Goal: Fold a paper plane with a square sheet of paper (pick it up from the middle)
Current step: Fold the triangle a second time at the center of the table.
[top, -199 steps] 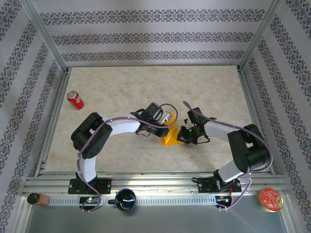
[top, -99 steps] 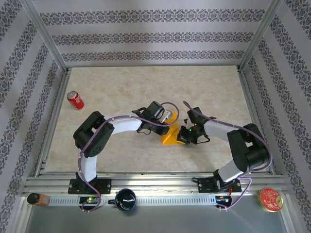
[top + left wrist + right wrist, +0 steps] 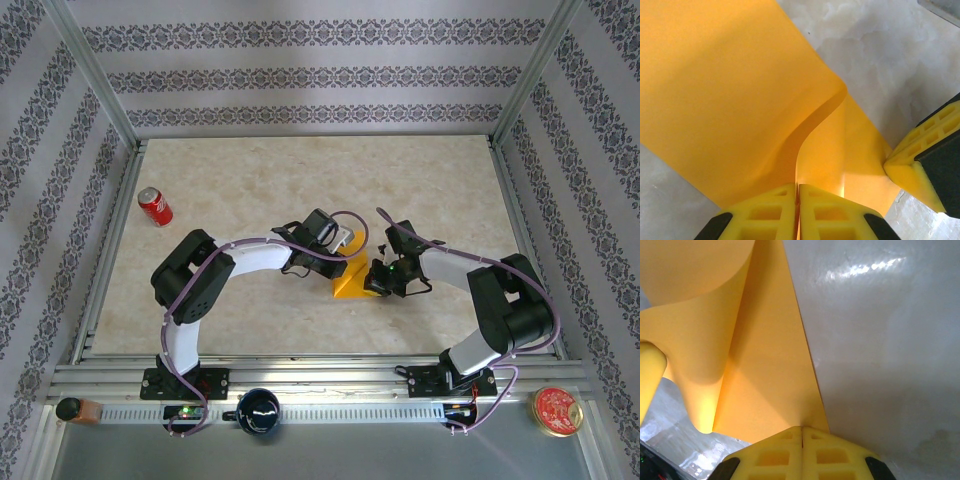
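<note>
The square sheet of paper (image 3: 352,277), orange-yellow and folded over into a wedge, lies mid-table between both arms. My left gripper (image 3: 343,252) is at its left side, shut on the paper. In the left wrist view a curled layer of the paper (image 3: 730,90) rises into the pinch of that gripper (image 3: 798,192). The right gripper's yellow finger (image 3: 912,165) touches the paper's right corner. My right gripper (image 3: 378,281) is shut on the paper's near right edge. In the right wrist view that gripper (image 3: 802,432) pinches the straight edge of the paper (image 3: 765,370).
A red soda can (image 3: 155,206) lies at the far left of the marble table (image 3: 250,170). On the front rail sit a dark blue mug (image 3: 258,410), a red tin (image 3: 556,410) and a small orange-capped item (image 3: 78,410). Aluminium posts and patterned walls enclose the table.
The left wrist has shifted slightly toward the paper. Both grippers stay shut on it, and the paper has barely moved.
</note>
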Controlling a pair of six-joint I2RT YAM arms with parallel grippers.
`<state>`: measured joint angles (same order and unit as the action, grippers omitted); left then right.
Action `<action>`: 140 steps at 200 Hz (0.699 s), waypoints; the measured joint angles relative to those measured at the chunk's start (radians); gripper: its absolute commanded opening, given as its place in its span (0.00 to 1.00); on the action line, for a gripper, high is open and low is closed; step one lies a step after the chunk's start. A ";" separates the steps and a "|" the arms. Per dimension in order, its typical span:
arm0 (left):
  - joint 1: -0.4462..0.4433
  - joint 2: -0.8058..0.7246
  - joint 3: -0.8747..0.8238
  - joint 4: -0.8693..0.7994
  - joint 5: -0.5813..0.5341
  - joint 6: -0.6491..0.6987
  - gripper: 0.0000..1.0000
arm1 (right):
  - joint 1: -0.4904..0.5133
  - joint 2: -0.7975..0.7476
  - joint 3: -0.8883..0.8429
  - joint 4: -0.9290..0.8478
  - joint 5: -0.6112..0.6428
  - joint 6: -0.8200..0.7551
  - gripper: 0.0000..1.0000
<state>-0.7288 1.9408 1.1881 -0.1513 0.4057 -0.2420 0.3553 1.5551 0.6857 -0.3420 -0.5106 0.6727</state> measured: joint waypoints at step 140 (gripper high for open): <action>0.004 0.015 0.001 -0.007 -0.023 0.002 0.10 | 0.000 0.005 0.000 0.001 -0.010 0.000 0.05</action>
<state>-0.7250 1.9556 1.1889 -0.1581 0.3832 -0.2401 0.3550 1.5597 0.6857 -0.3412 -0.5201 0.6727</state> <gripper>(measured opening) 0.105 0.064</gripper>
